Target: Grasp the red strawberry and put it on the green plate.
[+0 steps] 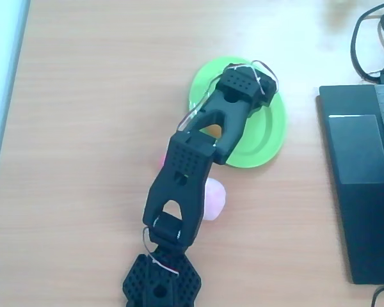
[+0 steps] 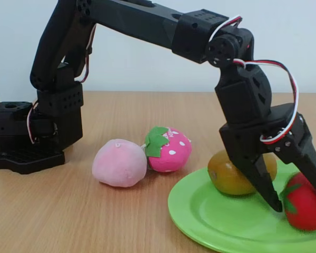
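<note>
The red strawberry (image 2: 305,212) with its green leafy cap rests low on the right side of the green plate (image 2: 221,221). My gripper (image 2: 301,201) reaches down over the plate, with one finger on either side of the strawberry. The gripper is half open, not shut on the strawberry. In the overhead view my black arm (image 1: 198,160) stretches over the green plate (image 1: 275,125) and hides the strawberry.
A brown-orange fruit (image 2: 230,174) lies on the plate's left part, just behind my left finger. A pink white-dotted strawberry (image 2: 171,150) and a pale pink round fruit (image 2: 119,163) lie on the table left of the plate. A black laptop (image 1: 361,179) sits at the right.
</note>
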Tool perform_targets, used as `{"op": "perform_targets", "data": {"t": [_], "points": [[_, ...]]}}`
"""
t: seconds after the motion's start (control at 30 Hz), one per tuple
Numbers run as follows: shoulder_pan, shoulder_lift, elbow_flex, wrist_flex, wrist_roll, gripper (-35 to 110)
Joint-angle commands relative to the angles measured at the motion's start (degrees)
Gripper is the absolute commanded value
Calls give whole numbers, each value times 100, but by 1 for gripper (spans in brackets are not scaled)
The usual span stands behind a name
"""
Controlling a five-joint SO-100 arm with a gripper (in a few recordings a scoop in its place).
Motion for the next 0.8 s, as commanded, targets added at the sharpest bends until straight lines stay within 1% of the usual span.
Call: {"op": "perform_targets", "data": {"t": [0.0,0.37,0.57,0.67,0.77], "points": [[44,316,44,26,9,35],[-70,817,448,26,0,35],[-272,1969,861,79,-18,30],[-545,2909,993,132,-70,24],[-1055,3867,1230,62,-615,7]]}}
